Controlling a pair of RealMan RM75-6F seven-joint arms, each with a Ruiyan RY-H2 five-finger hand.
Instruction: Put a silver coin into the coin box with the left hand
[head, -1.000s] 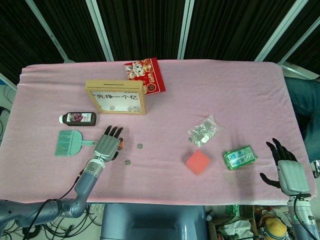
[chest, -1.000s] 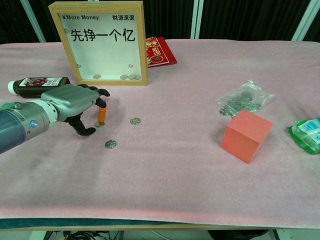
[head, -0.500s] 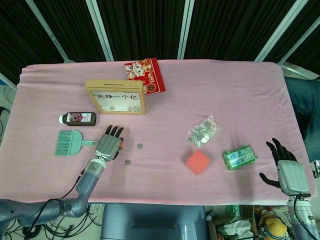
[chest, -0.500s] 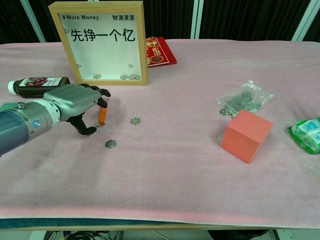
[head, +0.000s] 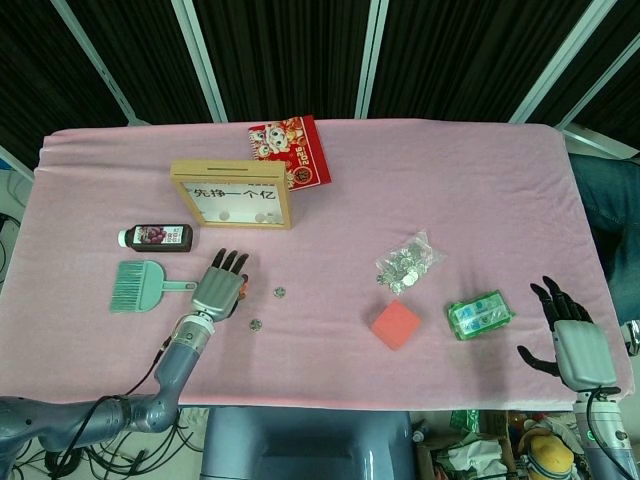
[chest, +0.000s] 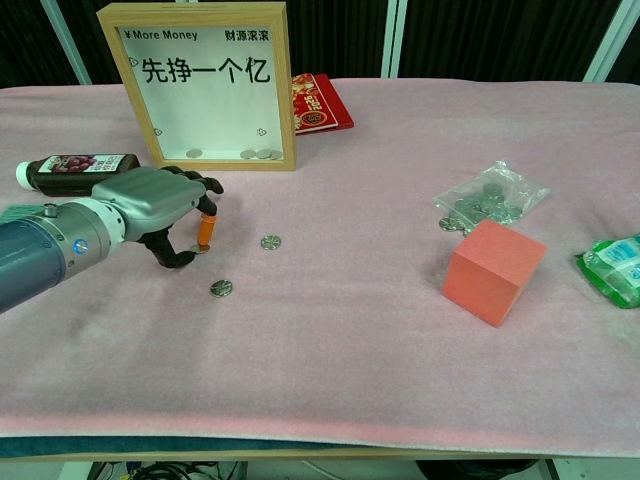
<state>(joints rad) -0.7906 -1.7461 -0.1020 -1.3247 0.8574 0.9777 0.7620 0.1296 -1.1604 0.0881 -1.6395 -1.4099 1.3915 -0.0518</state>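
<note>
Presently the left hand (chest: 150, 205) is arched over the pink worktop (chest: 340, 340), fingertips down on a silver coin (chest: 199, 249) but not yet clamped; nothing lifted. The coin box (chest: 205, 85) stands just beyond, slot on top. Advise a firm thumb-finger pinch before lifting. The right hand (head: 573, 335) idles, fingers apart.

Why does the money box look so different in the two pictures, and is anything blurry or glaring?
Head view: shot from above, so the coin box looks squashed, its front foreshortened; lighting even, shadows soft. Chest view: low and frontal, the box front reads clearly, no strong glare; the left hand is sharp, casting a faint shadow.
</note>
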